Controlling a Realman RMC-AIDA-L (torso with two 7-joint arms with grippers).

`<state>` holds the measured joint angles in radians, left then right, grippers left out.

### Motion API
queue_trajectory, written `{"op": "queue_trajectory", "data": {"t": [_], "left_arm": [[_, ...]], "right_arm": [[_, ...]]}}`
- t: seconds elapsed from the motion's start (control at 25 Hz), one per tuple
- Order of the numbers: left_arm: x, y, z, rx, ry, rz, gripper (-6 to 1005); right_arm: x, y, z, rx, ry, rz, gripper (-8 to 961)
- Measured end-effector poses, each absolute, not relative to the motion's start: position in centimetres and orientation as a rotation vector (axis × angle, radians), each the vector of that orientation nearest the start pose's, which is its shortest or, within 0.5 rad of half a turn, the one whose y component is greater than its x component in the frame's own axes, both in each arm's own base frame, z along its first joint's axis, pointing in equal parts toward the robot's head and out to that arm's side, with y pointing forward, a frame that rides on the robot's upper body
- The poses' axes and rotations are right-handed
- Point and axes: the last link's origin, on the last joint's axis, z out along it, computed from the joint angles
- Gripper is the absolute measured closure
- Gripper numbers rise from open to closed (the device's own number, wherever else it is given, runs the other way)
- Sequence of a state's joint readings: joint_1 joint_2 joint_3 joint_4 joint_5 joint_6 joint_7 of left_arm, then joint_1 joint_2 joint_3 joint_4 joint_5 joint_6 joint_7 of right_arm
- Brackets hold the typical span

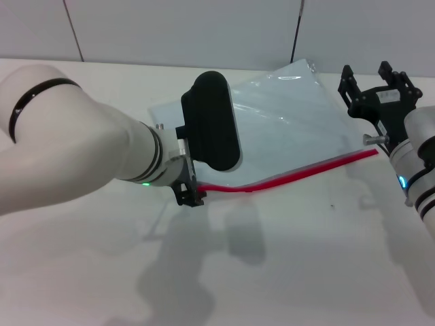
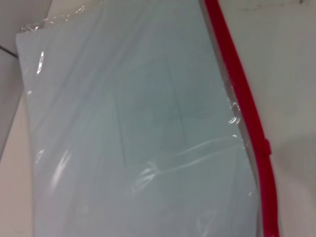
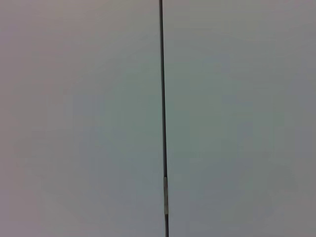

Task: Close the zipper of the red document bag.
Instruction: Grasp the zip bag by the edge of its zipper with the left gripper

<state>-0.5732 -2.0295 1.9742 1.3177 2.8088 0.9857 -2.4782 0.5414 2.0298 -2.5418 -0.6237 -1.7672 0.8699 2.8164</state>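
The red document bag [image 1: 292, 119], a flat translucent pale blue pouch, lies on the white table at the back middle. Its zipper [image 1: 306, 168] is a red strip along the near long edge, and it bows up slightly near its left end. My left gripper [image 1: 192, 194] is at that left end, shut on the zipper. The left wrist view looks along the bag [image 2: 133, 128] and the zipper [image 2: 244, 106], where a small red bump [image 2: 266, 146] sits on the strip. My right gripper [image 1: 372, 76] is raised beyond the zipper's right end, open and holding nothing.
The white table [image 1: 285, 272] stretches out in front of the bag. A pale wall with dark seams [image 1: 297, 30] stands just behind it. The right wrist view shows only that wall and one seam [image 3: 162, 98].
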Motion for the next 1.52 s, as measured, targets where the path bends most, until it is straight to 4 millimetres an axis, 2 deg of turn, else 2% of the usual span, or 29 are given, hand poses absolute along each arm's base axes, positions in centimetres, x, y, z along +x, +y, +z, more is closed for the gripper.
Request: {"op": "queue_trajectory", "data": {"t": [0.48,0.72,0.92,1.12,1.36,1.52], "left_arm": [[-17.0,37.9,-7.8,-2.464,0.073,0.583,299],[-17.2,38.7,-8.1,-2.439,0.053,0.525,491],[-17.0,39.1,-8.1,-2.418,0.057,0.472,567],[-17.1,39.3,-8.2,-2.402,0.061,0.433,763],[-17.0,39.4,-8.1,-2.385,0.035,0.384,809],[-16.7,39.5,-7.8,-2.376,0.009,0.357,840]], "right_arm": [[23.4,37.4,-6.5,-1.705,0.584,0.665,303],[23.4,37.5,-6.6,-1.706,0.583,0.666,303],[23.3,37.5,-6.6,-1.706,0.582,0.667,304],[23.3,37.5,-6.7,-1.714,0.586,0.661,305],[23.2,37.5,-6.8,-1.719,0.586,0.665,305],[22.4,37.3,-6.9,-1.713,0.607,0.707,306]]}}
